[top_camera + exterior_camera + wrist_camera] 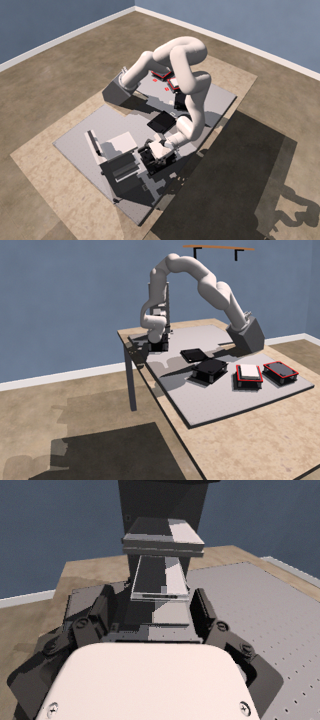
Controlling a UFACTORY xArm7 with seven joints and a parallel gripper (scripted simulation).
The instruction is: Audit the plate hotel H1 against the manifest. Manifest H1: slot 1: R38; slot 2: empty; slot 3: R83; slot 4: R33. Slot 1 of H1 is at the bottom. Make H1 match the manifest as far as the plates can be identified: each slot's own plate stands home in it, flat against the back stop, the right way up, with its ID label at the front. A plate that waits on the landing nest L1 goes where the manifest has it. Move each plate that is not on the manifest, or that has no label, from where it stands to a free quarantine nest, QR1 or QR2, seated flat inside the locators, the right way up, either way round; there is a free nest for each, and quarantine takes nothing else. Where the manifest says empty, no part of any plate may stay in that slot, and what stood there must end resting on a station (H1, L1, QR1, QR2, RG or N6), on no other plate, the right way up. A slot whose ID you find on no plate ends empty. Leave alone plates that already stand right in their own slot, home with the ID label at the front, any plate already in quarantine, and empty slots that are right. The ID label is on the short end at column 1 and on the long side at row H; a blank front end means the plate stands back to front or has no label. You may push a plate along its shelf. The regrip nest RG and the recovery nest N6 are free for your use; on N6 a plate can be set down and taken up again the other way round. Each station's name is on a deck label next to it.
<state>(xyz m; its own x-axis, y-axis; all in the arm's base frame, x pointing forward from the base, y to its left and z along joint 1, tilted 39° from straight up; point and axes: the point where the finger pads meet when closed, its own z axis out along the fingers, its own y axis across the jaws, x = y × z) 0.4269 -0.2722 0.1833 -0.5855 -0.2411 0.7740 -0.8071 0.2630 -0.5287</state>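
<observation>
The plate hotel H1 (117, 155) stands at the deck's near left, with a white top. In the wrist view it rises straight ahead (162, 510). One grey plate (162, 540) sits on an upper shelf, and a second grey plate (160, 577) juts forward from a lower shelf. My gripper (155, 155) is open and hangs low over the black landing nest in front of the hotel. Its fingers have no plate between them. No ID label is readable in any view.
A flat black nest (161, 121) and a raised black nest (209, 369) lie mid-deck. One red-framed quarantine nest holds a white plate (248, 371). The other red-framed nest (280, 369) is bare. The arm's grey base block (246, 336) stands at the back.
</observation>
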